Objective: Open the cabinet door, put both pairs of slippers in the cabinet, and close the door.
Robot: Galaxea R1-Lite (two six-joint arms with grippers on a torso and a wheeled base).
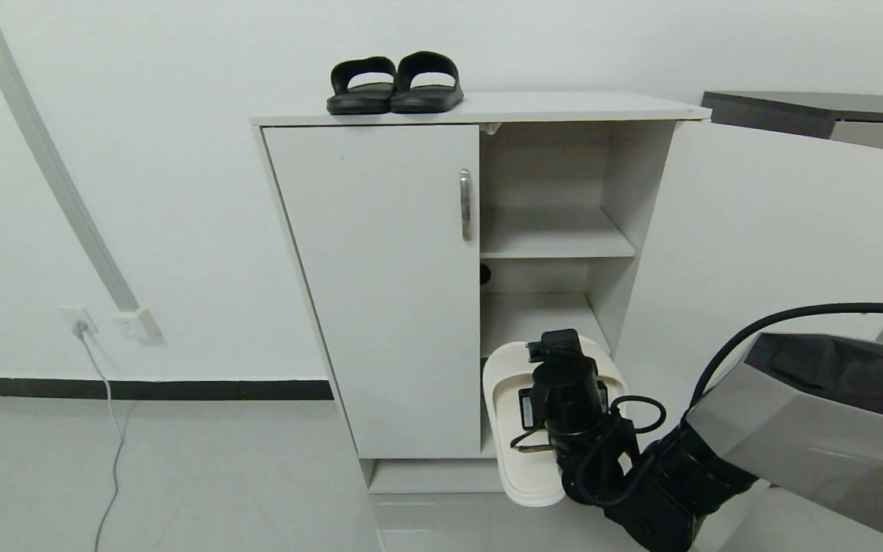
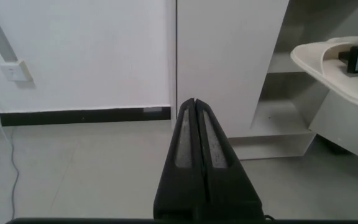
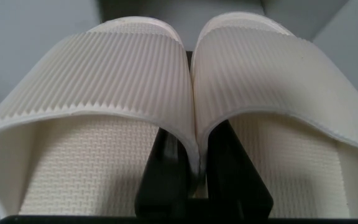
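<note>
The white cabinet stands against the wall with its right door swung open and its left door shut. A pair of black slippers rests on the cabinet top. My right gripper is shut on the pair of white slippers, pinching the two inner edges together, and holds them at the open right side in front of the lower shelf. The left gripper is shut with nothing in it, low above the floor to the left of the cabinet; the white slippers show beyond it.
The upper shelf in the open side is bare. A wall socket with a cable and a slanted conduit are on the left wall. A grey unit stands behind the open door. Tiled floor lies open at left.
</note>
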